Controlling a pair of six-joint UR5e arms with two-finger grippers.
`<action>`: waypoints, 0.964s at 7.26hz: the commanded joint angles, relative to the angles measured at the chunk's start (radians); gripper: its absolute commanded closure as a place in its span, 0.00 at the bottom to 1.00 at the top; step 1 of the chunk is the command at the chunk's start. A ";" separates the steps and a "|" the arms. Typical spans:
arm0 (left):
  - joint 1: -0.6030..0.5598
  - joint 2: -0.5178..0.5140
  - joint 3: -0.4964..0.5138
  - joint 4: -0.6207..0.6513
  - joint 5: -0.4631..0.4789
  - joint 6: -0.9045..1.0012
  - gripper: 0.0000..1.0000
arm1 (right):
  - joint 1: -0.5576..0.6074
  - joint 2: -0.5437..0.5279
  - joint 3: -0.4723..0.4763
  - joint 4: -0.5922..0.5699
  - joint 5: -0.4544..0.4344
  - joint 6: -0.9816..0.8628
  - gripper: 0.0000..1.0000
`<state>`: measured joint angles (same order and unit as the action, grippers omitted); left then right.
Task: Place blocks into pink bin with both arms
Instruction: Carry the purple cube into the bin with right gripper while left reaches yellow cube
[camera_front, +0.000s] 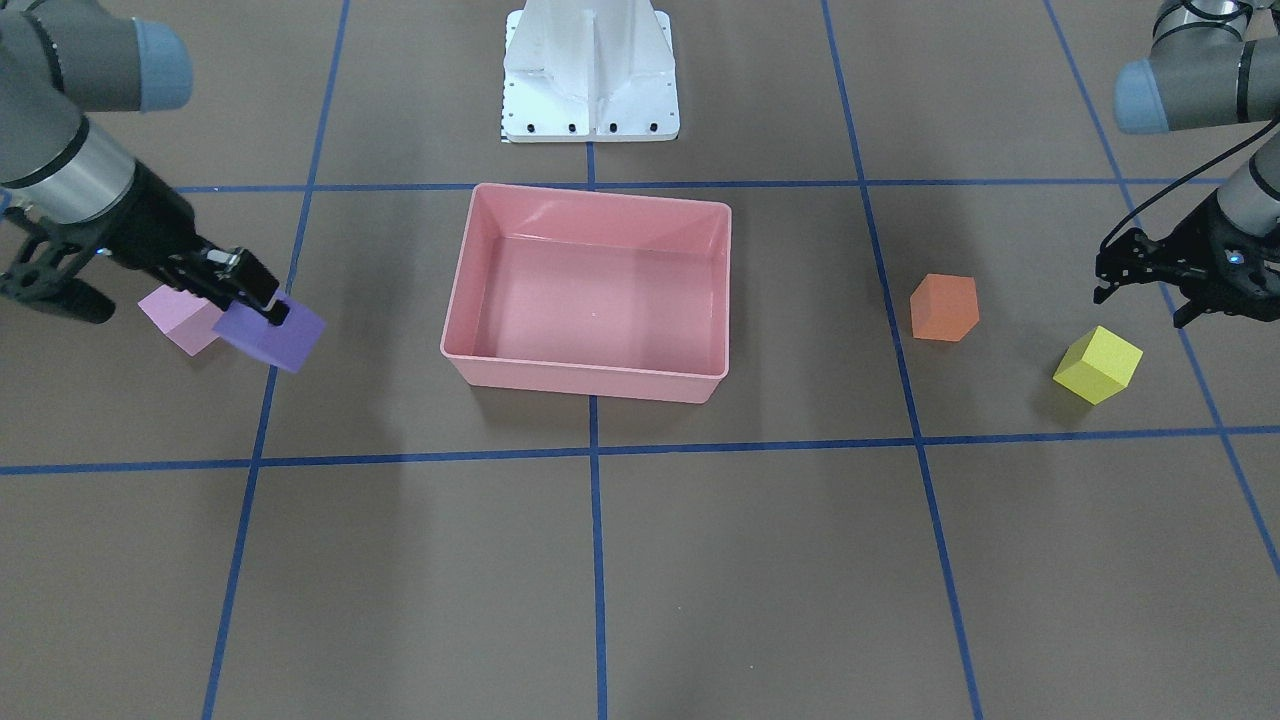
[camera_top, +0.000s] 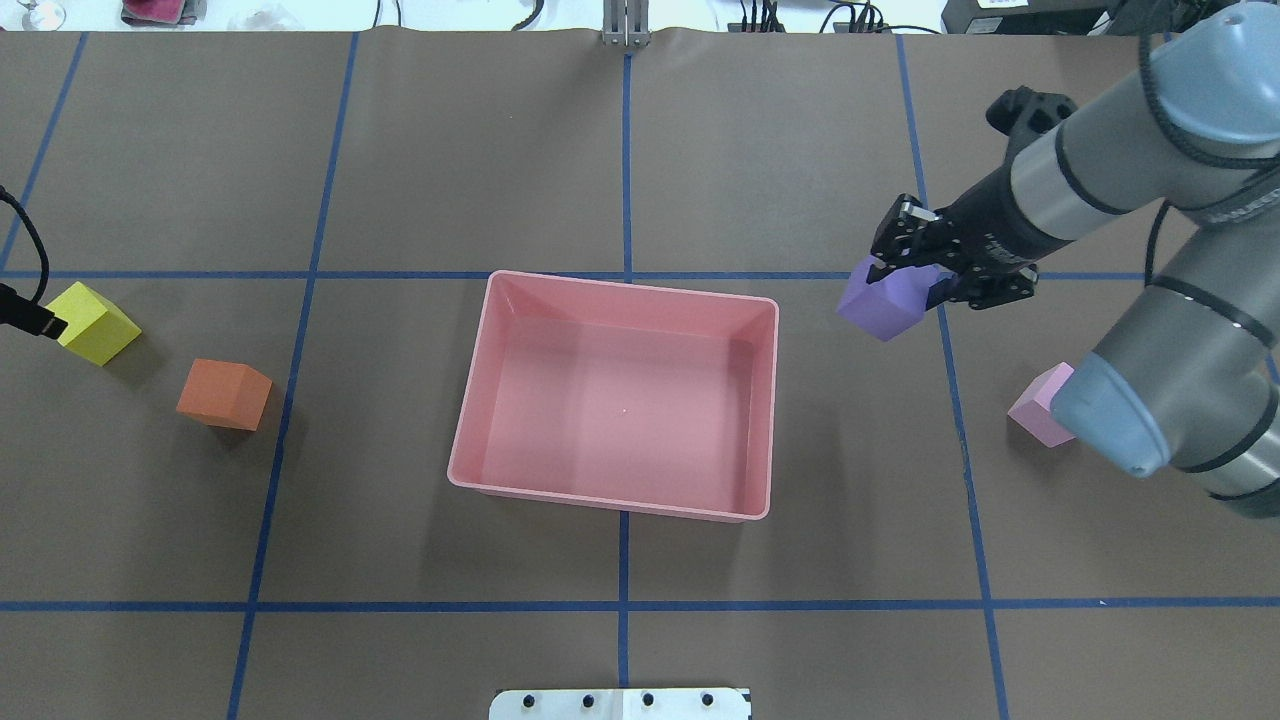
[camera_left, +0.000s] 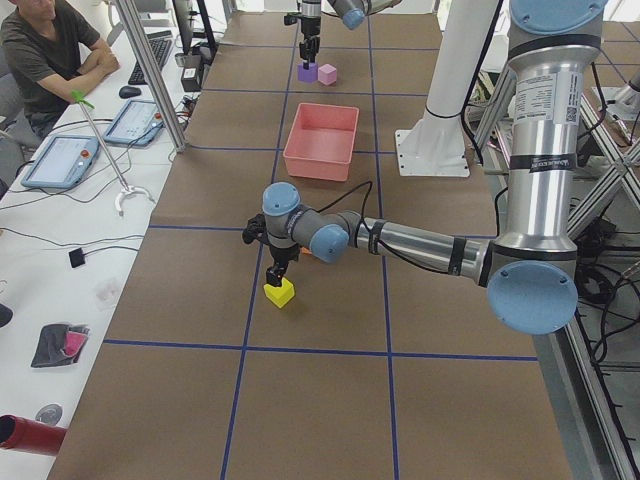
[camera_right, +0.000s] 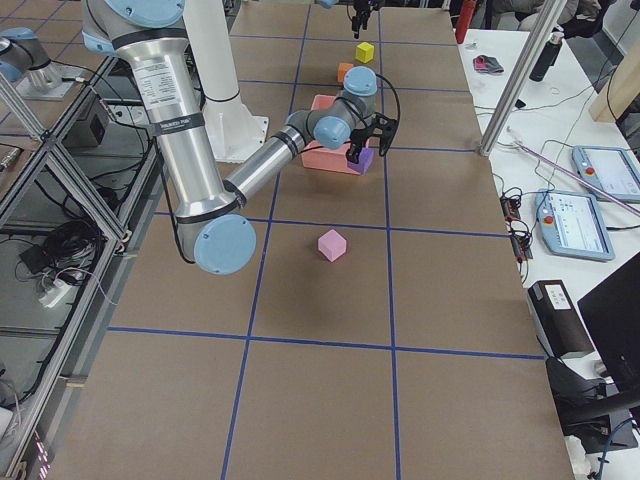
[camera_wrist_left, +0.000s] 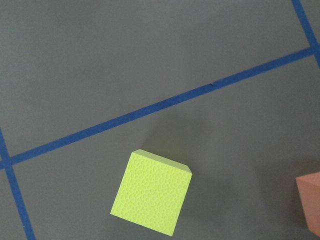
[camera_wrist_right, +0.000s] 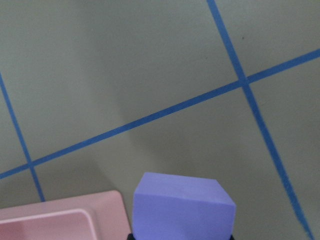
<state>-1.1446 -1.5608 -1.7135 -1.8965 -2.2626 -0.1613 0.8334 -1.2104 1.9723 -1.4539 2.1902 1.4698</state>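
Note:
The pink bin stands empty at the table's middle; it also shows in the overhead view. My right gripper is shut on the purple block and holds it above the table, just right of the bin; the block fills the bottom of the right wrist view. The light pink block lies on the table beside my right arm. My left gripper is open, hovering just above the yellow block, which shows below it in the left wrist view. The orange block lies between the yellow block and the bin.
The white pedestal base stands behind the bin. Blue tape lines grid the brown table. A seated operator and a side table with tablets are beyond the far edge.

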 joint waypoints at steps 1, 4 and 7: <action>0.000 -0.018 0.023 0.002 -0.023 0.054 0.03 | -0.164 0.130 0.013 -0.136 -0.148 0.072 1.00; 0.002 -0.039 0.054 -0.003 -0.015 0.057 0.03 | -0.282 0.164 0.010 -0.135 -0.231 0.122 1.00; 0.002 -0.126 0.156 -0.004 -0.015 0.069 0.03 | -0.364 0.167 -0.004 -0.129 -0.277 0.130 0.92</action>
<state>-1.1434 -1.6462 -1.6062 -1.8980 -2.2783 -0.0934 0.5032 -1.0445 1.9747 -1.5868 1.9354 1.5985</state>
